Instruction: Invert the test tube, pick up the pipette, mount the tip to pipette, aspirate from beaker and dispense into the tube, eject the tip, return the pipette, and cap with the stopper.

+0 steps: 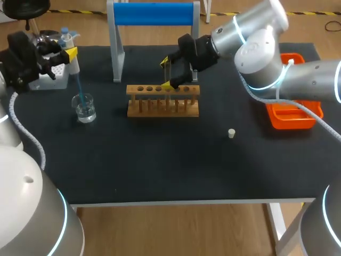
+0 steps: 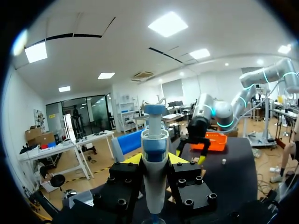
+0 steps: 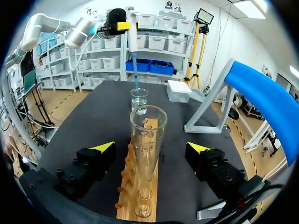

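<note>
The left pincer (image 2: 155,164) is clenched on the pipette (image 2: 154,140), holding it upright with its blue tip (image 1: 80,90) down in the beaker (image 1: 85,109) at the left of the surface (image 1: 160,160). The right pincer (image 3: 150,148) is released, its fingers standing well apart on either side of the tube (image 3: 148,135), which sits mouth-up in the wooden rack (image 1: 162,101). The stopper (image 1: 232,133) lies alone to the right of the rack. A tilted lift could knock the tip on the glass wall or tip the beaker. On the way to the rack a drop could fall. The tube's mouth is narrow, so a small misalignment would spill, and the right pincer around it crowds the approach. I cannot tell whether the tip's end is below the liquid or has drawn any. The left wrist view cuts the tip off.
</note>
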`<state>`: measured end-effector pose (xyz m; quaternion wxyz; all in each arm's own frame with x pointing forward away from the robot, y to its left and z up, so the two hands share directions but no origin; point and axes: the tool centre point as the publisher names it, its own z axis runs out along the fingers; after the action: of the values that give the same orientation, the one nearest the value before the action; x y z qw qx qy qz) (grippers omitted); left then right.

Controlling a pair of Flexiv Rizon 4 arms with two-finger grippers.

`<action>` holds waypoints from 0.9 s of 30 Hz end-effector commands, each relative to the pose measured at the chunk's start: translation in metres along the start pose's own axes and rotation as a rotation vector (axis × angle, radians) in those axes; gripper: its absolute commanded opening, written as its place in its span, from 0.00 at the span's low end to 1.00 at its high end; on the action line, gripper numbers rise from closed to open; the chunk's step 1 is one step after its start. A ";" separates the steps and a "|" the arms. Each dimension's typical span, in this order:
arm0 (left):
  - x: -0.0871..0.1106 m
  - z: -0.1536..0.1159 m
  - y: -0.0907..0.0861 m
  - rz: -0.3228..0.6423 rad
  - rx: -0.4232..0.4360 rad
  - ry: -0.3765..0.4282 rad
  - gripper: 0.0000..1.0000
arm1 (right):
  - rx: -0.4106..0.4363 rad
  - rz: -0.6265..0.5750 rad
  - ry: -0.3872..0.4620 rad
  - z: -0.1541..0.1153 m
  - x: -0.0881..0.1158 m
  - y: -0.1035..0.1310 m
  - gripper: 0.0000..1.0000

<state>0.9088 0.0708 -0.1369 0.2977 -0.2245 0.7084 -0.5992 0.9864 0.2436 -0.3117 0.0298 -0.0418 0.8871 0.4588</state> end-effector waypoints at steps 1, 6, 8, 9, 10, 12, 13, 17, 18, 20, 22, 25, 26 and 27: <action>0.004 -0.001 -0.009 0.006 -0.003 -0.009 0.00 | 0.003 0.001 0.003 -0.001 0.000 0.000 1.00; 0.007 0.002 -0.019 0.027 -0.001 -0.001 0.00 | 0.003 0.001 0.003 -0.001 0.000 0.000 1.00; 0.007 0.005 -0.022 0.012 -0.040 0.013 0.00 | 0.003 0.001 0.003 -0.001 0.000 0.000 1.00; 0.007 0.007 -0.023 0.018 -0.047 0.021 0.00 | 0.003 0.001 0.003 -0.001 0.000 0.000 1.00; 0.007 0.008 -0.026 0.007 -0.052 0.028 0.00 | 0.003 0.001 0.003 -0.001 0.000 0.000 1.00; 0.006 0.012 -0.031 0.009 -0.073 0.043 0.00 | 0.003 0.001 0.003 -0.001 0.000 0.000 1.00; 0.007 0.015 -0.034 0.007 -0.082 0.050 0.00 | 0.003 0.001 0.003 -0.001 0.000 0.000 1.00; 0.008 0.022 -0.049 0.008 -0.097 0.071 0.00 | 0.003 0.001 0.003 -0.001 0.000 0.000 1.00; 0.009 0.023 -0.053 0.012 -0.099 0.076 0.00 | 0.003 0.001 0.003 -0.001 0.000 0.000 1.00; 0.010 0.027 -0.061 0.009 -0.107 0.085 0.00 | 0.003 0.001 0.003 -0.001 0.000 0.000 1.00; 0.012 0.031 -0.072 0.010 -0.108 0.097 0.00 | 0.003 0.001 0.003 -0.001 0.000 0.000 1.00; 0.016 0.038 -0.088 0.007 -0.111 0.115 0.00 | 0.003 0.001 0.003 -0.001 0.000 0.000 1.00; 0.016 0.041 -0.094 0.007 -0.110 0.120 0.00 | 0.003 0.001 0.003 -0.001 0.000 0.000 1.00; 0.017 0.044 -0.100 0.005 -0.107 0.126 0.00 | 0.003 0.001 0.003 -0.001 0.000 0.000 1.00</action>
<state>0.9147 0.0144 -0.0582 0.2520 -0.1957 0.7425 -0.5890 0.9863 0.2435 -0.3116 0.0298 -0.0418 0.8870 0.4588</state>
